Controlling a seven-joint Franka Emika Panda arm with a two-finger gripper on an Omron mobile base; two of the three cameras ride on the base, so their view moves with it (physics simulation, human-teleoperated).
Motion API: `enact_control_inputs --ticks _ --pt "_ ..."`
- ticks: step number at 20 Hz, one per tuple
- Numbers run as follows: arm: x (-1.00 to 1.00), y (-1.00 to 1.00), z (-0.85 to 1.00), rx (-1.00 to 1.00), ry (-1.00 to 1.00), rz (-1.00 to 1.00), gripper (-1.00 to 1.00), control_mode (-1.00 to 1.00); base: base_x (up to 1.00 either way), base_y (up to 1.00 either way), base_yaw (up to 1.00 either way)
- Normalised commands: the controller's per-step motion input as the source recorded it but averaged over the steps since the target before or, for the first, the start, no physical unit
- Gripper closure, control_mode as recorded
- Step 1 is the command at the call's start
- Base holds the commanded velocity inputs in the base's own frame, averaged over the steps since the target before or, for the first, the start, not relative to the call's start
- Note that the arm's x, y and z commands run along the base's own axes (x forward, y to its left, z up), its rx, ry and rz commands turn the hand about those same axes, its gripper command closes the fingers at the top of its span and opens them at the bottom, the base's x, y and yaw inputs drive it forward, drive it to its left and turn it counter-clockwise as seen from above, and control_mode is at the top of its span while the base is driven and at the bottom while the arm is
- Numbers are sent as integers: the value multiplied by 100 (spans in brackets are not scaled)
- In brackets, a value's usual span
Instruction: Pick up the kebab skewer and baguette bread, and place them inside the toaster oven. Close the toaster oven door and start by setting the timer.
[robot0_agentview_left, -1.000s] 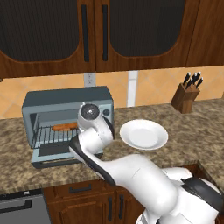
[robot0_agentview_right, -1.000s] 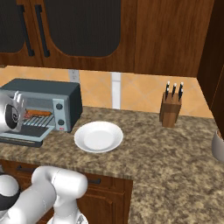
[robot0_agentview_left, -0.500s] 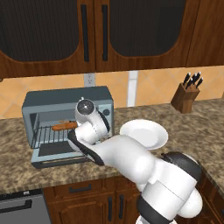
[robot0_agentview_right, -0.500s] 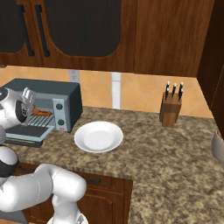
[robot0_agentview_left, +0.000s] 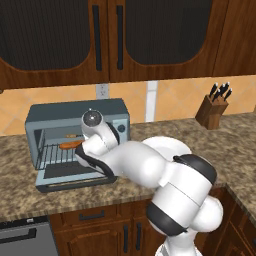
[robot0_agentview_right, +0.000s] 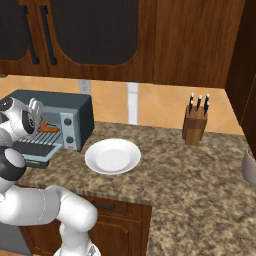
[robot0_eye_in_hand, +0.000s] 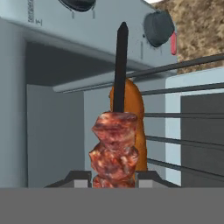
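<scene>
1. We are in a kitchen with dark wooden cabinets above and a speckled stone counter (robot0_agentview_right: 190, 170) below them; the oven (robot0_agentview_left: 80, 145) stands on this counter at the left, near the wall.
2. The oven door (robot0_agentview_left: 75, 177) lies open and flat in front of the oven, so the inside with its wire rack (robot0_eye_in_hand: 183, 118) is free to reach.
3. The gripper (robot0_eye_in_hand: 114, 178) is pressed together on the skewer (robot0_eye_in_hand: 114, 151); in the hand view the meat chunks sit between the two finger tips and the stick points away from the hand.
4. The long axis of the skewer runs side to side in the oven, toward the knob panel, and we judge that the coming move is a push forward and a lowering onto the rack.
5. The bread (robot0_eye_in_hand: 131, 118) already lies on the rack inside the oven, directly behind the skewer in the hand view; in the left base view it shows as an orange loaf (robot0_agentview_left: 71, 145) near the middle of the rack.
6. The bread is the thing most in the way: the tip of the stick may hit it, so the skewer should go beside it.
7. We cannot tell if the skewer is already touching the rack.
8. On the counter to the right of the oven there is a white plate (robot0_agentview_right: 112, 156), and farther right a knife block (robot0_agentview_right: 196, 125); both are well apart from the work.
9. The two knobs (robot0_agentview_right: 67, 130) on the oven's side panel are not covered.
</scene>
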Motion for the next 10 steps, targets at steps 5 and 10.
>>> enact_control_inputs --ticks 5,10 --pt "8 13 -30 0 0 0 100 -100 0 0 0" --pt "17 19 -20 0 0 0 100 -100 0 0 0"
